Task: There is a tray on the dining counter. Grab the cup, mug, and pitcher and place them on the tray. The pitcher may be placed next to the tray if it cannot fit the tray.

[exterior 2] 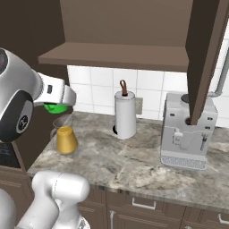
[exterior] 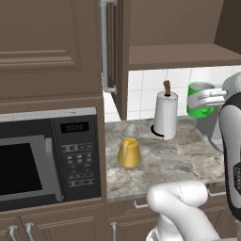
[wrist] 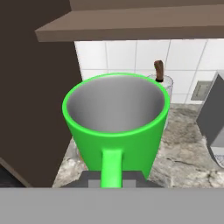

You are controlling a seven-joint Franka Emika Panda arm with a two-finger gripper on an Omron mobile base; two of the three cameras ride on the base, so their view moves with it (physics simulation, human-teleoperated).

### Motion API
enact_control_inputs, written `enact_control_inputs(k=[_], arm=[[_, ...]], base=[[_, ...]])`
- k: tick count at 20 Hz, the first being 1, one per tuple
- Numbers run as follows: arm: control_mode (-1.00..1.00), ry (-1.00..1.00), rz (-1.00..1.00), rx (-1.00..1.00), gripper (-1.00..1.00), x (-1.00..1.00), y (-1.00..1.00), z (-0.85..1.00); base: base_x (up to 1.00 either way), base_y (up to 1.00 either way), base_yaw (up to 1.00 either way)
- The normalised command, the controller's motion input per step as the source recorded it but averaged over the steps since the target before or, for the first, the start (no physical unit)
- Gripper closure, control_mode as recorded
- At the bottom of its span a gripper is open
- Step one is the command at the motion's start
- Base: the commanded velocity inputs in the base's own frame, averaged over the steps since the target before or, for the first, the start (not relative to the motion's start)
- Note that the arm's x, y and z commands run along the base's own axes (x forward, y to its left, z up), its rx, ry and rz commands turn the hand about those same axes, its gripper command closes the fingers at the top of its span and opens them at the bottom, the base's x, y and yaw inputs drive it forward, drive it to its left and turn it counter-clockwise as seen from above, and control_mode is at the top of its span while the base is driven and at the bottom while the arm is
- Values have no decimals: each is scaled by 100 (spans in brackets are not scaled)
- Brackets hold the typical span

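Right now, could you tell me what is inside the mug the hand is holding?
The mug looks empty: the hand view shows its grey inner wall down past the rim, with nothing in it. The very bottom is hidden by the near rim, so I cannot see it.

The worktop [exterior 2: 134,161] is mottled grey-beige stone, backed by white tiles. The pitcher [exterior: 129,148], clear glass with an amber-yellow lower body, stands upright near its left end, roughly midway between the front edge and the back wall. A white paper-towel roll [exterior: 166,115] on a brown-topped holder stands upright close to the back edge. A grey coffee machine [exterior 2: 185,136] sits toward the right end, near the tiles.
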Motion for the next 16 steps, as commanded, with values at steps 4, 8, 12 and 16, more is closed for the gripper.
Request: enact_control_inputs(k=[4,8,12,16], arm=[[-100,0,0,0,100,-31,0,-37],[-100,1,0,0,100,-10,0,-6],[100,0,0,0,100,0,0,0],[100,0,0,0,100,0,0,0]], base=[[0,0,0],[0,0,0],[-8,-1,0],[-94,-31,0]])
